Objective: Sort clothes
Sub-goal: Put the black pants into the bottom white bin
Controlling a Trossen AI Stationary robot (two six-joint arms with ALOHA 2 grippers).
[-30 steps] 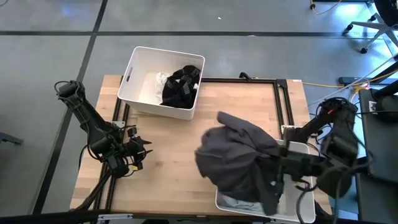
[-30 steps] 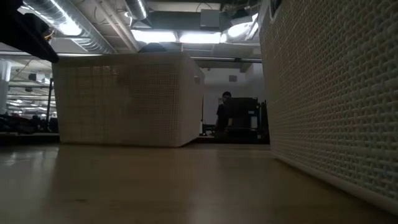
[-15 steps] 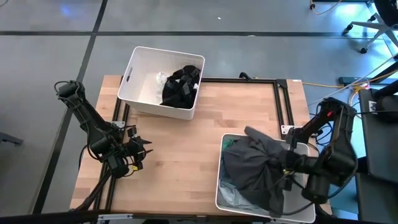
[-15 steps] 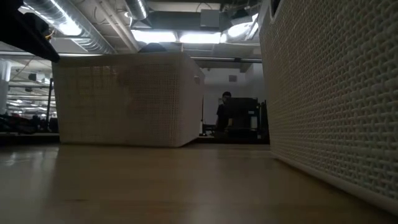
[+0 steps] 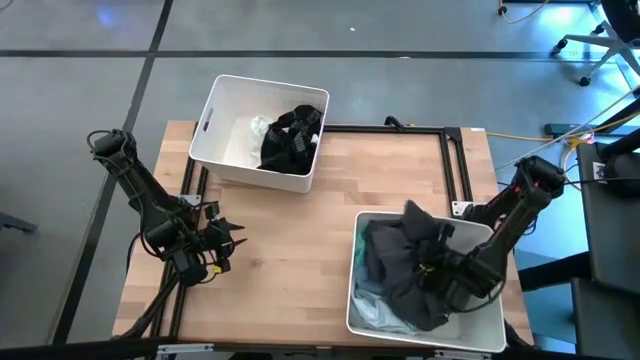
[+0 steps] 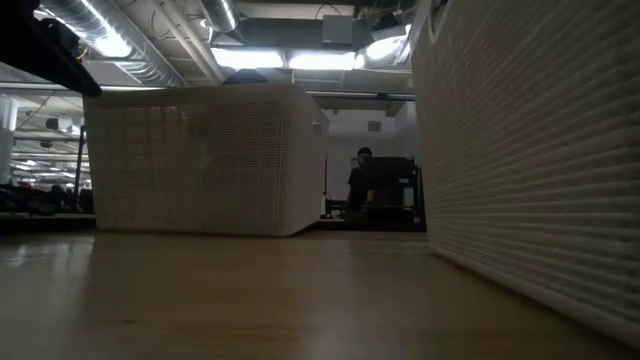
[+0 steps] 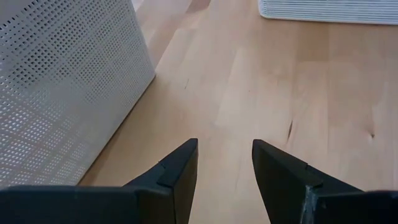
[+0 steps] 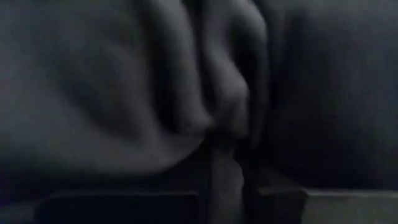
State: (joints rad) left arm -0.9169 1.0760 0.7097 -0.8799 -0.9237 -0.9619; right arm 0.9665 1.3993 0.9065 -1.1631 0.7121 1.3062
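High view: the dark grey garment (image 5: 415, 270), spread over the table a second ago, now lies bunched inside the near bin (image 5: 495, 325). The right gripper (image 5: 432, 272) is lowered into that bin, pinching the garment. The left gripper (image 5: 222, 245) waits well away from the bin, fingers spread.

Low view: bin walls show.

Right wrist view: dark fabric fills the frame.

Judgement: placement is nearly complete; release remains.

Matt wooden table (image 5: 300, 230) — perforated white plastic bin (image 5: 225, 125), soft dark cloth (image 5: 400, 265)
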